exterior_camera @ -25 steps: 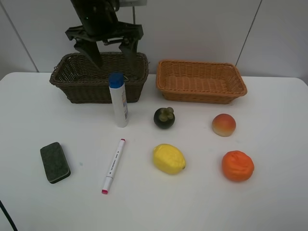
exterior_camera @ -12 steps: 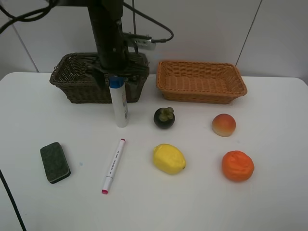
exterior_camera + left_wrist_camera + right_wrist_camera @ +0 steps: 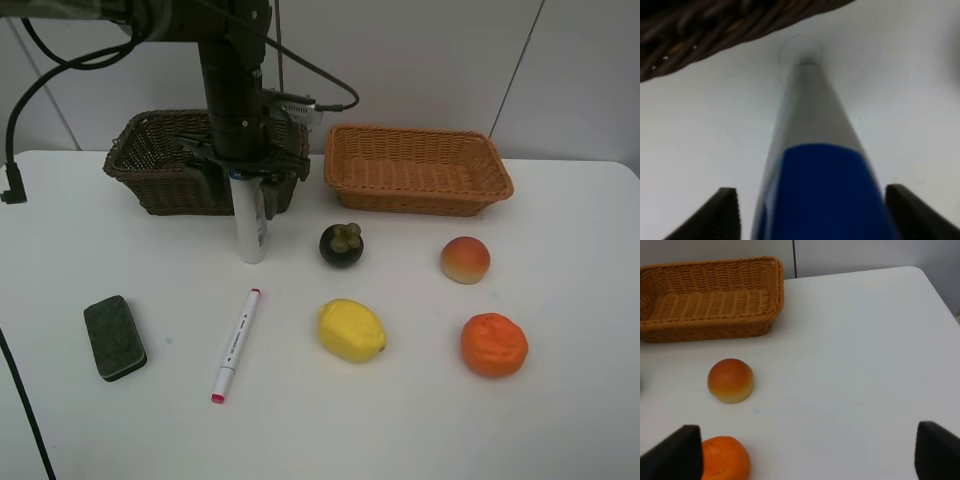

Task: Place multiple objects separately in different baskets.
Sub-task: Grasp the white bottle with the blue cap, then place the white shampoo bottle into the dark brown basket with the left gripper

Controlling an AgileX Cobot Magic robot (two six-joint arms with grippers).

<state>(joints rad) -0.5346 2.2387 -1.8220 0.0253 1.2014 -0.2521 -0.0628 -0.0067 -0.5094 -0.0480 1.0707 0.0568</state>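
The white blue-capped tube [image 3: 249, 225] stands upright in front of the dark brown basket [image 3: 150, 165]. My left gripper [image 3: 243, 175] is open and straddles its top, hiding the cap in the exterior high view. In the left wrist view the tube [image 3: 815, 150] rises between the fingers [image 3: 722, 212], with the dark basket [image 3: 715, 30] behind it. The eraser [image 3: 114, 337], marker [image 3: 236, 344], mangosteen [image 3: 341, 245], lemon [image 3: 351, 330], peach [image 3: 465, 259] and orange [image 3: 494, 344] lie on the table. My right gripper [image 3: 805, 455] is open, off to the front right of the peach [image 3: 730, 380] and orange [image 3: 725, 460]. The pump bottle is out of view.
The light orange-tan basket [image 3: 418, 168] stands at the back right of the white table [image 3: 560, 420], beside the dark one; it also shows in the right wrist view [image 3: 705, 300]. A black cable [image 3: 30, 90] hangs at the left.
My left arm has come almost straight down onto the tube, and its fingers now sit around the cap. The objects on the table have not moved.
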